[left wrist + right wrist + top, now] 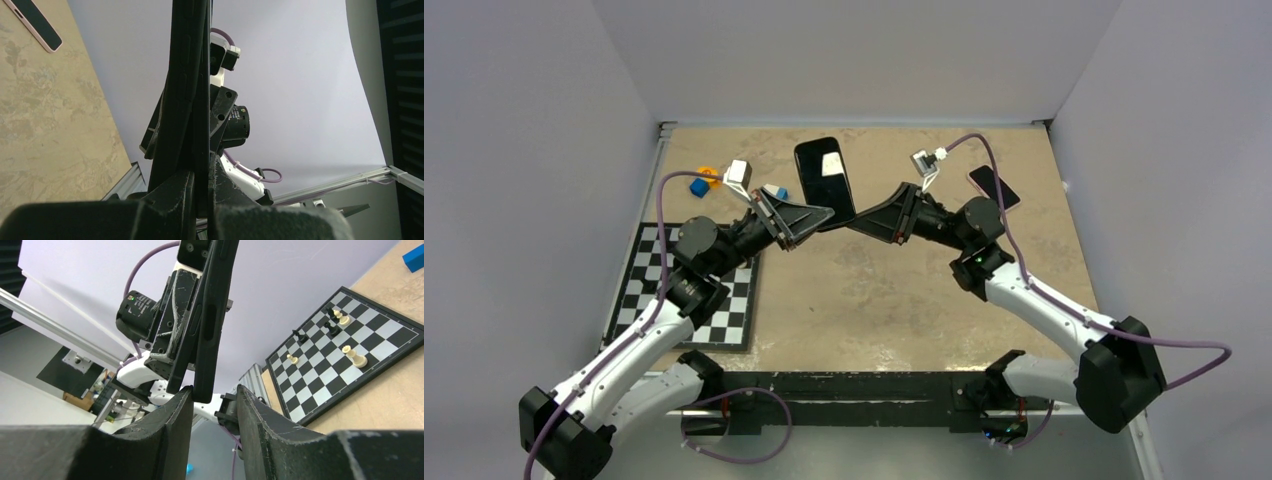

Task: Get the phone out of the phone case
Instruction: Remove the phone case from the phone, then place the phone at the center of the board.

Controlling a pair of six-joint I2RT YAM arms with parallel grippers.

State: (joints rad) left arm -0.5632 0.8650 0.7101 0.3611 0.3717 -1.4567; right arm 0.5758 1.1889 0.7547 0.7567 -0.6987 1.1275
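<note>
Black phone (pixel 825 178), in its black phone case (pixel 181 75), hangs above the tan surface (pixel 874 290) toward 12 o'clock in your top view, screen up with a white glare patch. Your left pincer (pixel 816 217) is clamped on its 7 o'clock corner. The left wrist view shows the slab edge-on, squeezed between both pads. Your right pincer (pixel 857 222) meets the 5 o'clock corner with its jaws narrowly apart. The phone's end sits in the gap close to one finger (pixel 170 435), and the other finger (pixel 260 430) is clear of it. Whether phone and case have parted, you cannot tell. A pink-cased phone (pixel 994 187) lies flat at 2 o'clock. A chessboard (pixel 686 290) with pieces lies at 8 o'clock.
</note>
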